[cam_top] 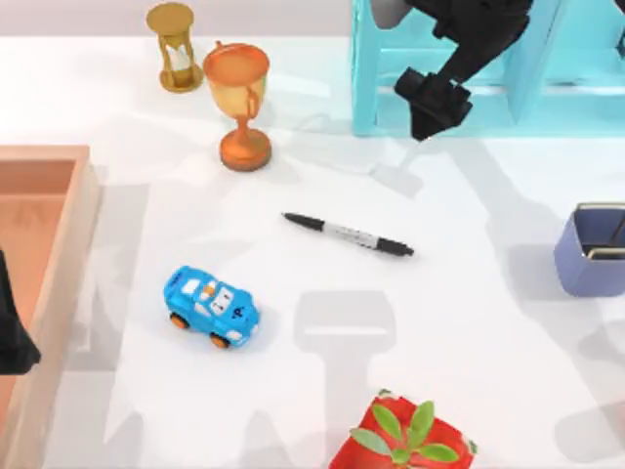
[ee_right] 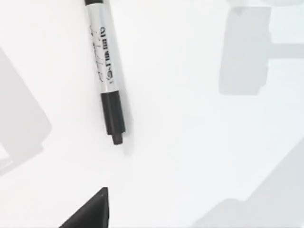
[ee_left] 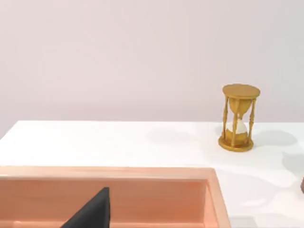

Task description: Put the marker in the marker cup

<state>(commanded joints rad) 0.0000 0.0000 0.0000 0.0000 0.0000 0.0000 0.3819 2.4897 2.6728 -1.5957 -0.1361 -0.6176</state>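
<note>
The slim black marker with a grey-white label band [cam_top: 349,234] lies flat mid-desk, untouched. The right gripper [cam_top: 430,103] hangs above it near the far edge, presumably approaching; whether its fingers are apart, I cannot tell. The periwinkle box-shaped marker cup [cam_top: 590,256] waits at the right edge.

One marker [cam_top: 348,234], one marker cup [cam_top: 593,251], one toy car [cam_top: 211,307] and one trophy goblet [cam_top: 239,105] are counted. One hourglass [cam_top: 175,46], one potted plant [cam_top: 403,438], one wooden tray [cam_top: 59,283] and one blue rack [cam_top: 366,73] are also seen

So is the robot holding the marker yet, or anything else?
No, nothing is held. The marker lies flat on the table, apart from both arms. The right gripper hangs above and behind it; the left arm is parked at the table's left edge.
</note>
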